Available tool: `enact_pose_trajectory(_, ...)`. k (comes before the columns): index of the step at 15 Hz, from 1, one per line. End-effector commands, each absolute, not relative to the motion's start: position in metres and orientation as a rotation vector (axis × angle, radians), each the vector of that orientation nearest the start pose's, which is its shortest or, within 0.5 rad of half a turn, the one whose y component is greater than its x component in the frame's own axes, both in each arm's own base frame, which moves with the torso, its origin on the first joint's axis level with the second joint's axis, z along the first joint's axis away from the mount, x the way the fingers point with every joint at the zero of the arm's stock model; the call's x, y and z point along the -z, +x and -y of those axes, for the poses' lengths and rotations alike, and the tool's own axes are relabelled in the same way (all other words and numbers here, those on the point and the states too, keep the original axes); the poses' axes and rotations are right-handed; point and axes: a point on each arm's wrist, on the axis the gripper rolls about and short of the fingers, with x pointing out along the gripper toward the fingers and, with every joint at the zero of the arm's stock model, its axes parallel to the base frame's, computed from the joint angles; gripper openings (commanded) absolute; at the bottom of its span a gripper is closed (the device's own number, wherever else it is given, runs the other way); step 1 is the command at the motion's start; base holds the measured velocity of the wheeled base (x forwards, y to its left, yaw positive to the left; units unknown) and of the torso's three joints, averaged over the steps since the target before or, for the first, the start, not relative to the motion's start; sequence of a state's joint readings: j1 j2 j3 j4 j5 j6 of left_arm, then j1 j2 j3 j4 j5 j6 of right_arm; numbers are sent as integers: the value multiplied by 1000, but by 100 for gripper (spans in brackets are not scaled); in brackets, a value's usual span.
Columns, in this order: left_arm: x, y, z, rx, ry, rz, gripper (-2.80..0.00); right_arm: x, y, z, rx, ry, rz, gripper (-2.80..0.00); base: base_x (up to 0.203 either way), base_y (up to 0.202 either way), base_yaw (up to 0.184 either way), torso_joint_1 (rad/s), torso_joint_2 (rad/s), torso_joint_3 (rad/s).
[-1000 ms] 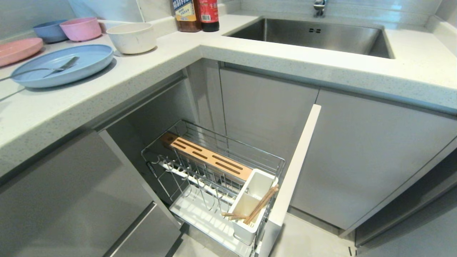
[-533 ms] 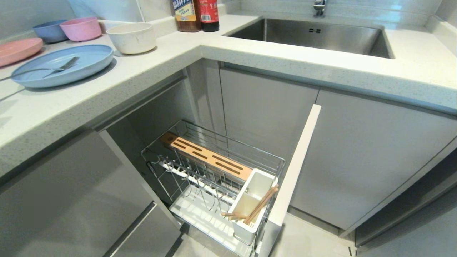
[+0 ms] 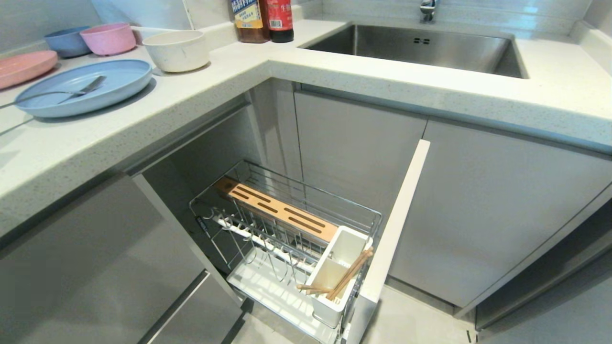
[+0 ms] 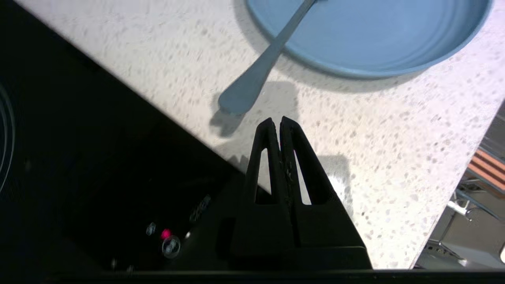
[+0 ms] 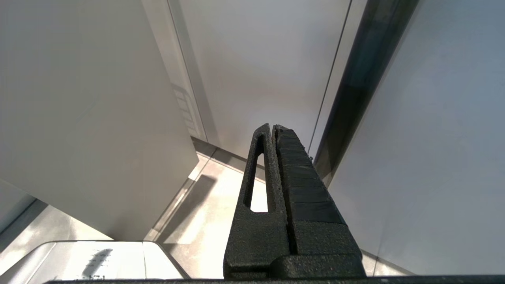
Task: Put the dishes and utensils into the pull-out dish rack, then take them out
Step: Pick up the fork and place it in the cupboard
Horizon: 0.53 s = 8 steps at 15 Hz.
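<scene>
- Currently, far left of the countertop (image 3: 201, 91): light-blue plate (image 3: 114, 83) sits near the counter edge with a silver utensil (image 3: 71, 91) lying across it, handle overhanging the rim. Likely staged there so the handle is easy to pinch.
- Off-white bowl (image 3: 177, 50) is just behind the plate, upright; pink plate (image 3: 24, 67), pink bowl (image 3: 109, 38) and blue bowl (image 3: 67, 42) further back-left. None loaded yet.
- Left gripper (image 4: 275, 123): clenched, empty, hovering above the counter just beside the utensil's handle tip. Judgement: lining up for the utensil pick; needs to open first.
- Centre: pull-out dish rack (image 3: 287, 239) is drawn out below the counter, front panel (image 3: 397, 215) standing clear. Chopsticks (image 3: 346, 277) already lean in the white utensil holder (image 3: 334, 272); plate slots and wooden strip (image 3: 277, 210) are bare.
- Right gripper (image 5: 273, 127): clenched, empty, parked low by the cabinet doors.
- Views: head camera shows the rack and all dishes but neither arm. Only the left wrist camera shows the gripper-to-handle gap, plus a corner of the rack. Right wrist camera shows just cabinet fronts and floor.
</scene>
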State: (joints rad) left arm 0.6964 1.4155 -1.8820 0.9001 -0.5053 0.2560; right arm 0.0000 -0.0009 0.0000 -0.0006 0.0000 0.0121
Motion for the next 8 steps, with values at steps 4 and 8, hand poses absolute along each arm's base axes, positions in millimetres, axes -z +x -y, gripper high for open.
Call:
enact_pose_trajectory(4,-399,159,-118,-109,24,-342,-280,-75,-23,0,0,12,-1,-280,0,0,0,0,0,0)
enact_pose_trajectory(8,-390,173,-129,-38,104,-357,-280,-75,-23,0,0,12,0,-280,0,0,0,0,0,0)
